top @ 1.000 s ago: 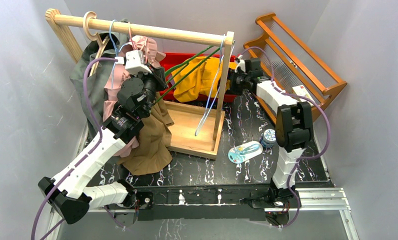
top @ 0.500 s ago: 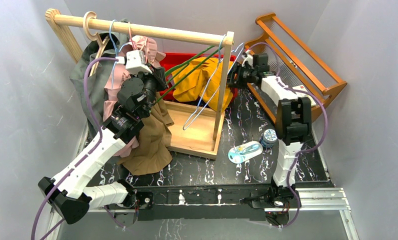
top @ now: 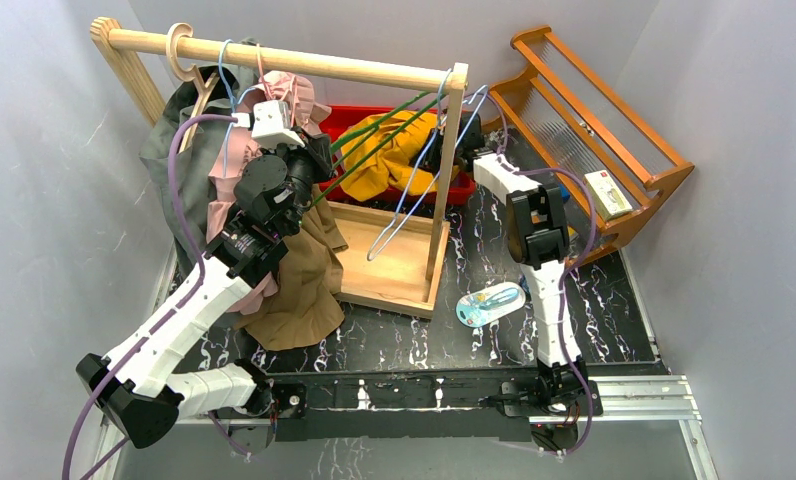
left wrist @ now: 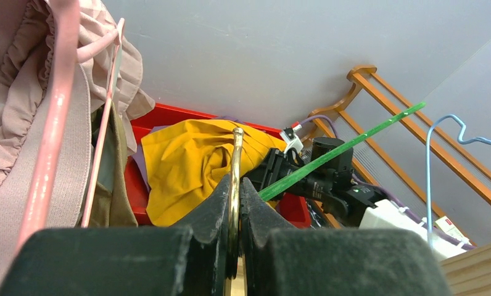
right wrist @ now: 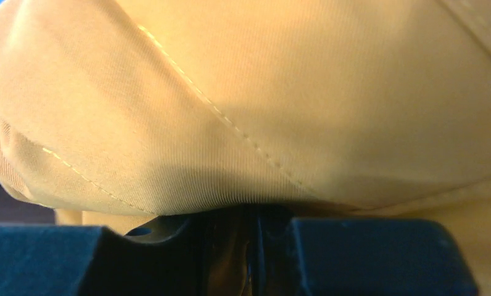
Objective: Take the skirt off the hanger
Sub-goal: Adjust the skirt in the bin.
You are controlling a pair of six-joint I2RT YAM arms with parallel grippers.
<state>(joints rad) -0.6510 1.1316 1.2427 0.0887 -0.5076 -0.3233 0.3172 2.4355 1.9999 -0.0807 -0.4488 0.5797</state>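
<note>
The left fingers (left wrist: pixel 215 209) clamp shut on a brass rod (left wrist: pixel 234 160) to steady the green hanger (left wrist: pixel 354 145), while the right fingers (right wrist: pixel 379 259), clamping not discernible, press into the yellow skirt (top: pixel 384 150) bunched above the red bin (top: pixel 354 112), presumably for pulling.

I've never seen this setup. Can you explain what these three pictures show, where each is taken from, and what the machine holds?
Two white robot arms are bolted to the near edge of a black table. The wide picture looks down from above and behind them. The other two come from a camera on each wrist. On the table are a wooden clothes rail hung with garments, a red bin and a small pouch. The left gripper is shut on a thin gold hook. The right gripper pinches a yellow garment, probably the skirt.
</note>
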